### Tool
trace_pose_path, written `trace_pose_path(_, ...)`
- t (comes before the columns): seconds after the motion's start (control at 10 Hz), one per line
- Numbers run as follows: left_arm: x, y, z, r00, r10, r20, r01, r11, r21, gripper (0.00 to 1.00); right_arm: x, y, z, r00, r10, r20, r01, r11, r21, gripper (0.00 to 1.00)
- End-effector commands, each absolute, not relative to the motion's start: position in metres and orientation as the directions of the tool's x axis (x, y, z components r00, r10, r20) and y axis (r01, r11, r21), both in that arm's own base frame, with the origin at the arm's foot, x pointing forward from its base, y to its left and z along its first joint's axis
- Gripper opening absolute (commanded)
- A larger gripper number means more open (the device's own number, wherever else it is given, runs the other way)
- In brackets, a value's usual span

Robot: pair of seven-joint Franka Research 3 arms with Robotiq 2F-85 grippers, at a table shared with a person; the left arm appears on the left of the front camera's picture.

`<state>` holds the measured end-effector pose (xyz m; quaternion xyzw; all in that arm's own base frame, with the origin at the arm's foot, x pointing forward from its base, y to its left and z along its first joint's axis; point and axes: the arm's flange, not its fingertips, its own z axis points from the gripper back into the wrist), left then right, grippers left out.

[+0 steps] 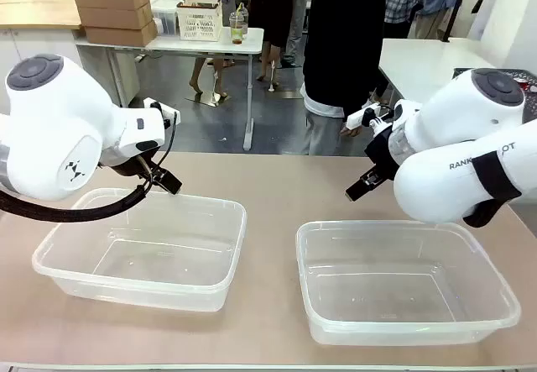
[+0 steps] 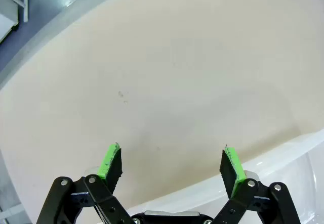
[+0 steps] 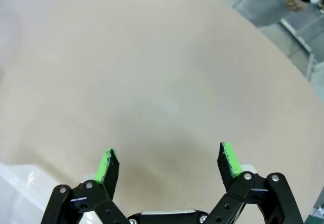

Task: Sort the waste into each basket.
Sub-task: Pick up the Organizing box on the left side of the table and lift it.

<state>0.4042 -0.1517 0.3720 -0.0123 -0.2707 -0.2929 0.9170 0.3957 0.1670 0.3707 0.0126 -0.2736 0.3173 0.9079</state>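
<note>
**Two baskets empty, sorting not begun**

We count two baskets: the left basket and the right basket sit side by side, a gap between them, on the near part of the table; both stand empty, so we judge nothing sorted and the whole job left. We count two grippers; the left gripper hangs over bare tabletop just past the left basket's far rim, jaws spread wide, grasping nothing; the right gripper hangs likewise beyond the right basket, released and empty. One person stands at the table's far edge.
</note>
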Motion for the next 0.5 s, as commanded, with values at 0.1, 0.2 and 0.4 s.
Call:
trace_pose_path(0.1, 0.4042, -0.1517, 0.3719, 0.682, -0.531, 0.503, 0.544, 0.828, 0.136, 1.0, 0.3957, 0.167, 0.3707, 0.649, 0.569, 0.505, -0.583, 0.798, -0.151, 1.0)
trace_pose_path(0.2, 0.4042, -0.1517, 0.3719, 0.682, -0.531, 0.503, 0.544, 0.828, 0.136, 1.0, 0.3957, 0.167, 0.3707, 0.649, 0.569, 0.505, -0.583, 0.798, -0.151, 1.0)
trace_pose_path(0.4, 0.4042, -0.1517, 0.3719, 0.682, -0.531, 0.503, 0.544, 0.828, 0.136, 1.0, 0.3957, 0.167, 0.3707, 0.649, 0.569, 0.505, -0.583, 0.798, -0.151, 1.0)
